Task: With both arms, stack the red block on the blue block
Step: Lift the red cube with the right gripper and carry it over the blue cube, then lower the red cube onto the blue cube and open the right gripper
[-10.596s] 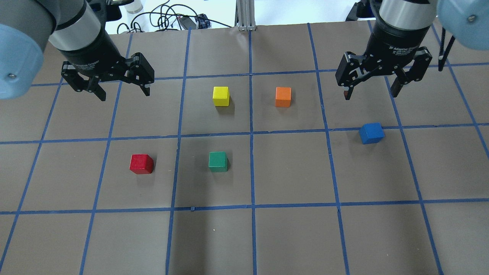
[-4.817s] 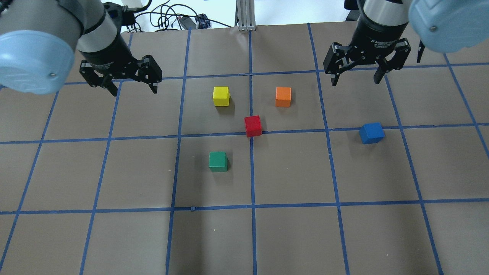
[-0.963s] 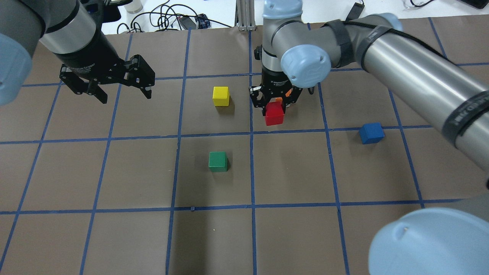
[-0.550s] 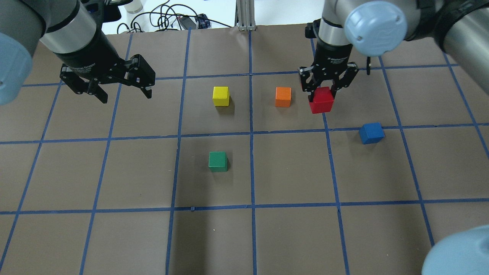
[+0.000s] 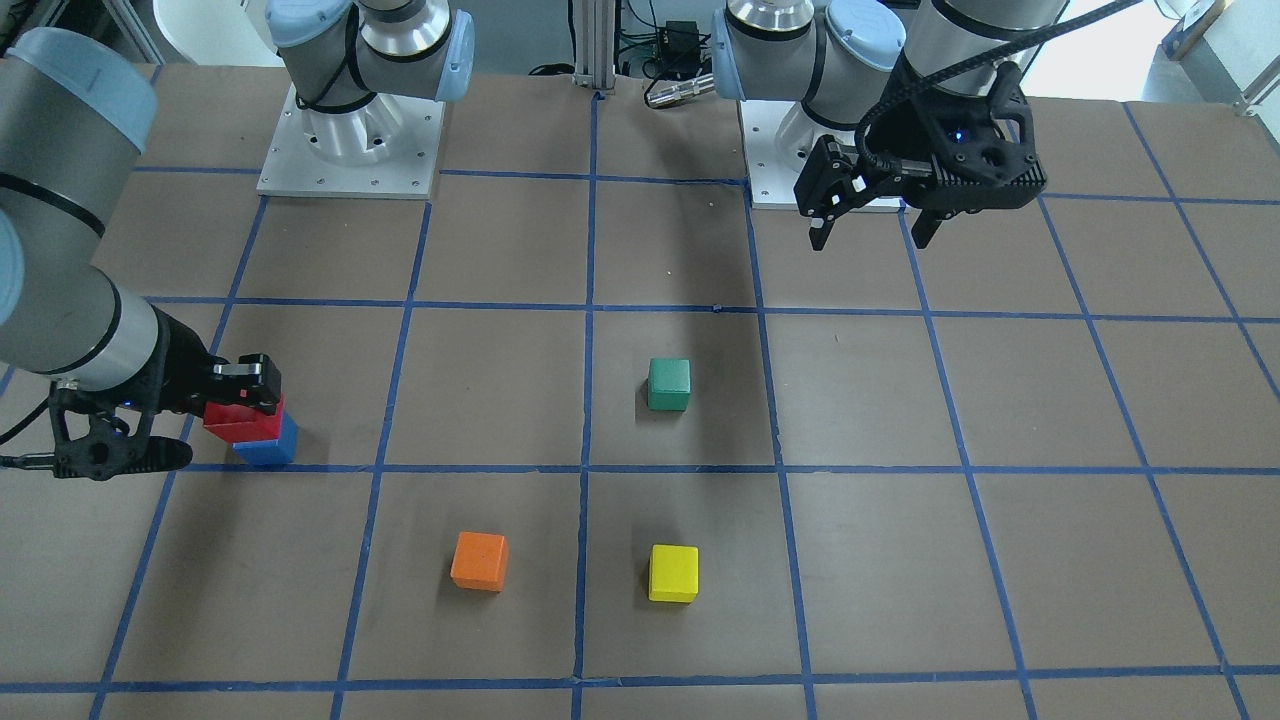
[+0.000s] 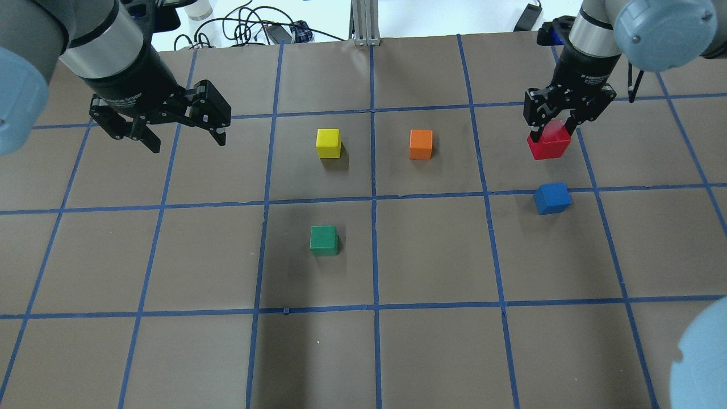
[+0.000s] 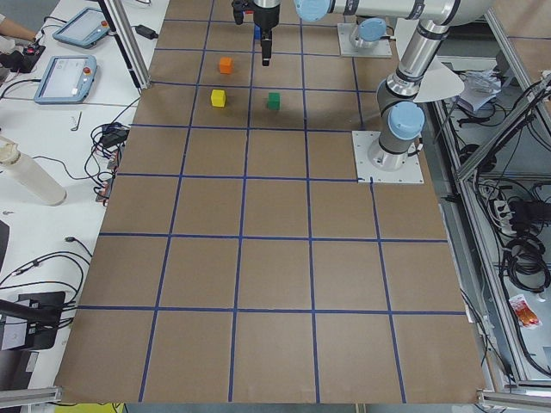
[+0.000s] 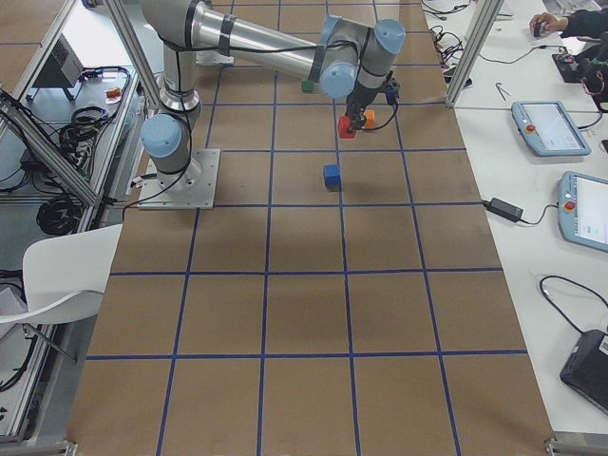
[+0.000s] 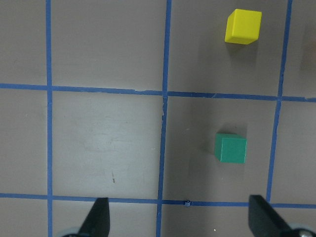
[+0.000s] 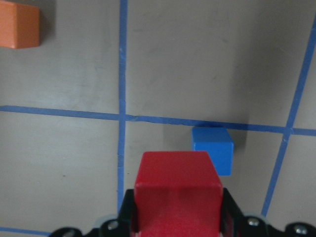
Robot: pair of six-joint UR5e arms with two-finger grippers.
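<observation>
My right gripper [image 6: 554, 133] is shut on the red block [image 6: 548, 143] and holds it in the air, clear of the table. The blue block [image 6: 552, 197] sits on the table on the right side, near a tape line. In the right wrist view the red block [image 10: 177, 190] sits between my fingers, and the blue block [image 10: 213, 148] lies just beyond it, slightly right and lower. In the front view the red block [image 5: 243, 420] overlaps the top of the blue block [image 5: 268, 447]. My left gripper [image 6: 187, 142] is open and empty at the far left.
A yellow block [image 6: 329, 142] and an orange block [image 6: 421, 144] stand in the middle back row. A green block [image 6: 324, 240] stands nearer the middle. Blue tape lines divide the brown table [image 6: 431, 352] into squares. Cables lie beyond its far edge.
My right gripper has carried the red block rightward, from beside the orange block to near the blue block. The left arm has not moved.
</observation>
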